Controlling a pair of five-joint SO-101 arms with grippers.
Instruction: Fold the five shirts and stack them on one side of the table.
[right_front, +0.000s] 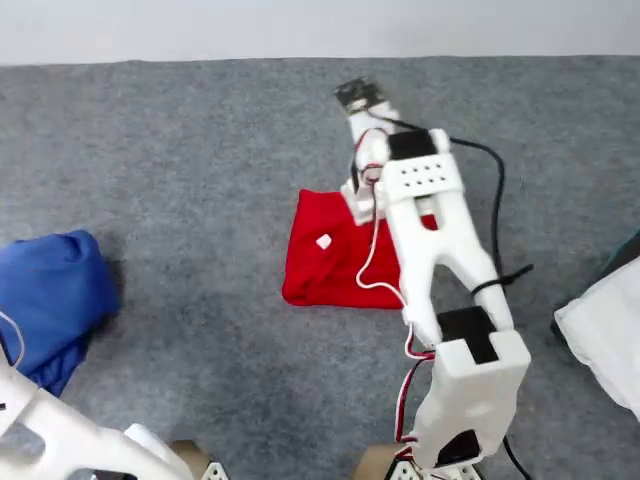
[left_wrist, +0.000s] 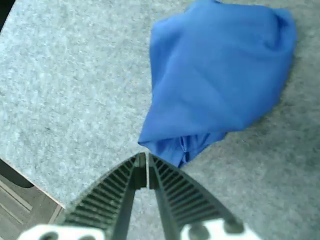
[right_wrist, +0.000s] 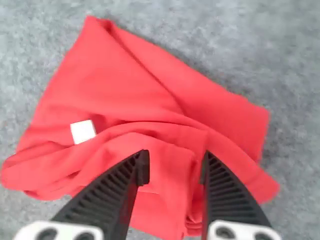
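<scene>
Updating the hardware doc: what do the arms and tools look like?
Right arm: white shell, black motor blocks, red-white wires, black cable. Left arm: white. Left tool and right tool: black ribbed fingers, white base.

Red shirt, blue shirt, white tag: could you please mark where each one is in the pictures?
Red shirt (right_wrist: 150, 95): right wrist view, on the flat cloth near its middle.
Blue shirt (left_wrist: 220, 75): left wrist view, on the middle of the bundle.
White tag (right_wrist: 82, 131): right wrist view, on the tag's centre.
</scene>
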